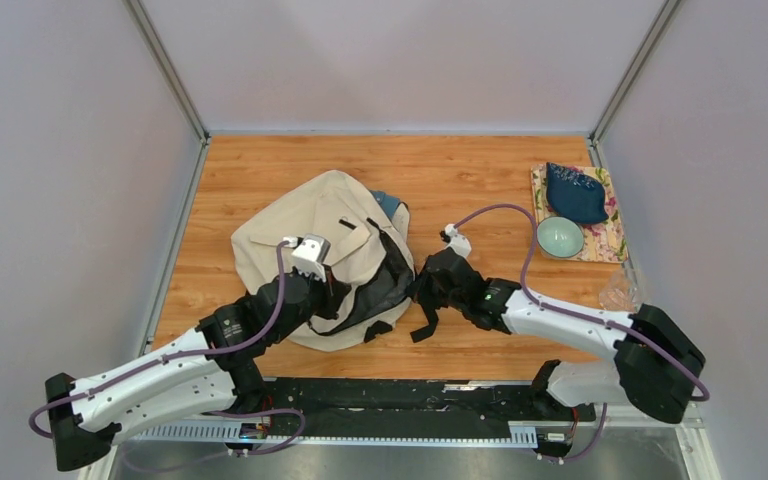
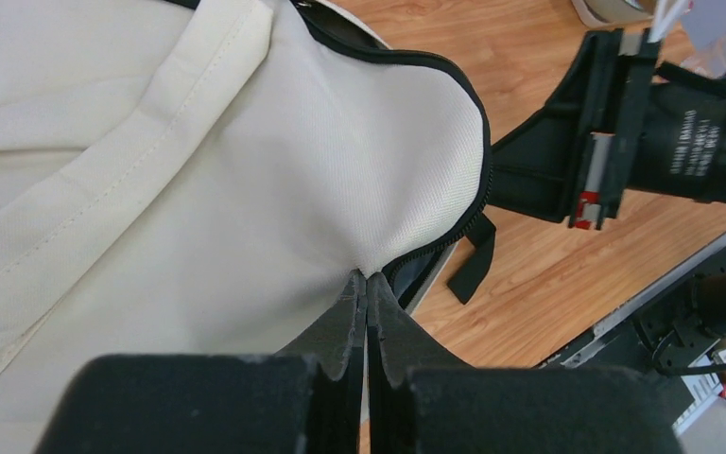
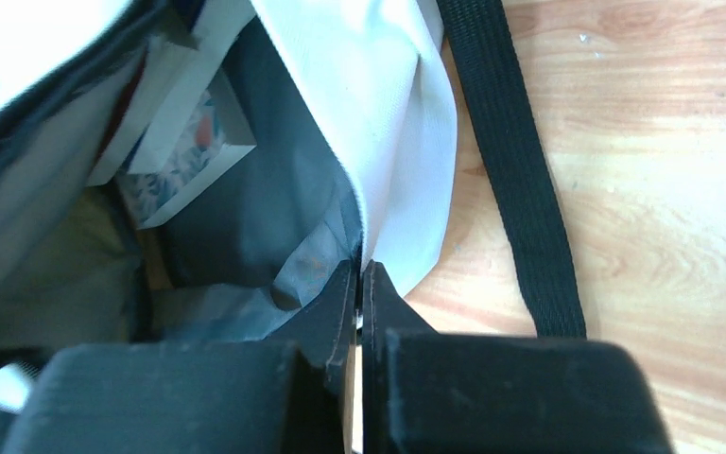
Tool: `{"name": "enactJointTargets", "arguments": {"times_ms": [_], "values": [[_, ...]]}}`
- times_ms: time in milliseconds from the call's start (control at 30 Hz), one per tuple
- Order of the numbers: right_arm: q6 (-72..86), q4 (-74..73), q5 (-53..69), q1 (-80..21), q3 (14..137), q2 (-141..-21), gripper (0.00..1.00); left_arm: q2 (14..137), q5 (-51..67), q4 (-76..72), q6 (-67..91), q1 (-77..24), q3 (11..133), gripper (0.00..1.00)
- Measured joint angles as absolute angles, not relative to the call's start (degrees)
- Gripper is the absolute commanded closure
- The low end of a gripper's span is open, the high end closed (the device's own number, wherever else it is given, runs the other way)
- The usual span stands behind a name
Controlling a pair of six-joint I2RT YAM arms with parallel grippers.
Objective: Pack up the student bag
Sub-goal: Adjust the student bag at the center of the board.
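Note:
The student bag (image 1: 300, 235), a cream canvas backpack with black straps and dark lining, lies on the left half of the table. My left gripper (image 1: 322, 285) is shut on the cream fabric of the bag's near opening edge (image 2: 367, 272). My right gripper (image 1: 422, 288) is shut on the opposite edge of the opening (image 3: 361, 265), where cream cloth meets dark lining. In the right wrist view the bag's inside shows, with a white patterned box or book (image 3: 189, 142) in it. A black strap (image 3: 515, 161) lies on the wood beside the bag. Something blue (image 1: 388, 204) peeks from the bag's far side.
A floral mat (image 1: 600, 235) at the back right carries a dark blue pouch (image 1: 575, 193) and a pale green bowl (image 1: 560, 237). A clear plastic item (image 1: 622, 291) lies near the right edge. Walls close in the table on three sides.

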State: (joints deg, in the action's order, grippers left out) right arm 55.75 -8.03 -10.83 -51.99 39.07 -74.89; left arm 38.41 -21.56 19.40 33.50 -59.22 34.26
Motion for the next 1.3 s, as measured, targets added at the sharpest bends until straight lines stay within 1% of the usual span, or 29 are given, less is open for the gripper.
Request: {"name": "enactJointTargets", "arguments": {"times_ms": [167,300,400,433,500,533,600,667,700,767,800,900,1000,1033,1167,1267,1300], "values": [[57.8,-9.1,-10.9,-52.4,36.5,-68.1,1.00,40.9,-18.7,17.2,33.3,-59.2,32.9,1.00],[59.1,-10.1,-11.5,-52.9,35.8,-66.5,1.00,44.0,-15.6,16.1,33.1,-59.2,32.5,0.92],[59.8,-10.7,-11.9,-53.2,35.2,-66.2,1.00,47.5,-13.3,16.0,33.1,-59.3,32.5,0.72],[59.9,-10.9,-12.0,-53.3,35.2,-66.1,1.00,48.6,-12.8,16.5,32.8,-59.3,32.6,0.57],[60.0,-11.5,-12.3,-53.3,35.2,-65.9,1.00,50.7,-11.5,18.2,32.4,-59.3,33.0,0.43],[60.1,-11.8,-12.5,-53.4,35.2,-65.7,1.00,51.4,-10.9,19.3,32.3,-59.3,33.3,0.33],[60.1,-12.5,-12.8,-53.5,35.2,-65.1,0.98,52.3,-10.2,21.3,32.1,-59.3,34.1,0.30],[60.1,-13.3,-13.2,-53.5,35.2,-64.4,0.91,52.9,-9.1,23.4,32.0,-59.3,35.0,0.28],[60.0,-13.7,-13.5,-53.5,35.2,-63.9,0.82,53.0,-8.7,24.1,32.0,-59.3,35.4,0.27],[59.9,-14.3,-13.8,-53.5,35.0,-62.9,0.73,52.8,-7.9,25.4,32.0,-59.3,35.7,0.24],[59.9,-14.7,-14.2,-53.5,35.0,-62.4,0.64,52.6,-7.8,25.8,32.1,-59.3,35.8,0.23],[59.7,-16.6,-15.3,-53.5,34.9,-60.5,0.55,50.3,-8.2,27.3,32.1,-59.3,35.9,0.19],[59.6,-18.6,-15.9,-53.5,34.9,-58.0,0.54,45.6,-10.6,28.5,32.4,-59.3,36.0,0.16],[59.6,-19.0,-16.0,-53.5,34.9,-57.2,0.54,43.9,-11.7,28.9,32.7,-59.3,36.2,0.13],[59.2,-19.5,-15.2,-53.5,34.9,-53.5,0.55,36.6,-19.3,32.3,35.3,-59.3,36.2,0.08],[58.0,-17.8,-12.5,-53.5,34.9,-53.2,0.61,32.2,-25.4,36.9,39.3,-59.3,35.8,0.08],[57.6,-17.0,-11.2,-53.6,35.1,-53.8,0.66,30.8,-27.2,38.9,41.0,-59.3,35.5,0.08]]}}
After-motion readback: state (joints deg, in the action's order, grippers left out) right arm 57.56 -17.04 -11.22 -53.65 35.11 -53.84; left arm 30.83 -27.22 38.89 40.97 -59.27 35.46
